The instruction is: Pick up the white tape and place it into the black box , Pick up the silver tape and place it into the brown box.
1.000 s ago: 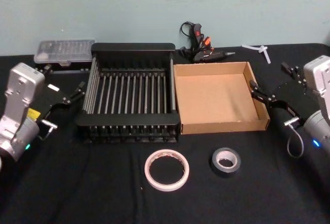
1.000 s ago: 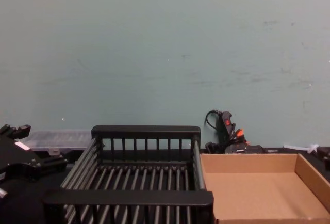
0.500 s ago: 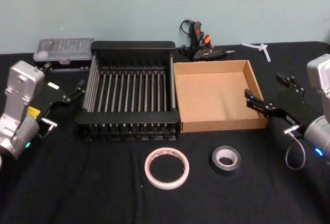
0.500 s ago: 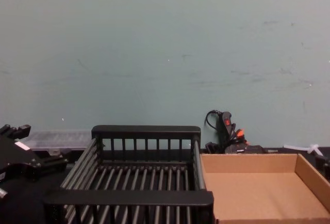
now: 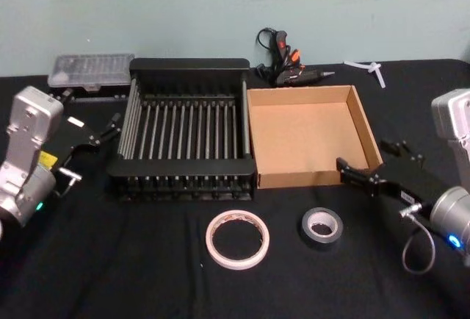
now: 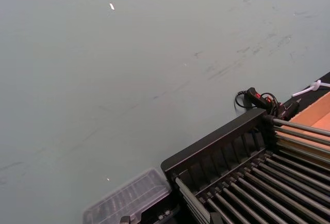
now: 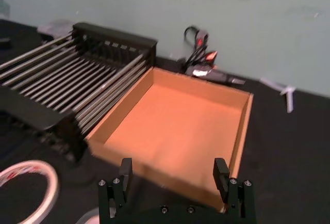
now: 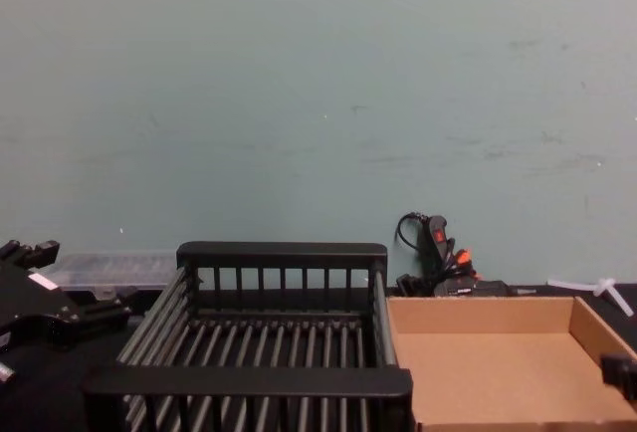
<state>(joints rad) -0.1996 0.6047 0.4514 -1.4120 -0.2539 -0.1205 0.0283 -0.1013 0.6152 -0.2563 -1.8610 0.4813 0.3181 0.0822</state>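
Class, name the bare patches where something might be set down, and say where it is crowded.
Free: inside the brown box and the black box; also the cloth left of the white tape. Crowded: along the back, with the glue gun and the clear case close by the boxes.

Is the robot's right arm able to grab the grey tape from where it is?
Probably yes. The right gripper hangs open just past the brown box's near corner, and the silver tape lies flat in the open beside it, apart from the white tape. Nothing sits between them.
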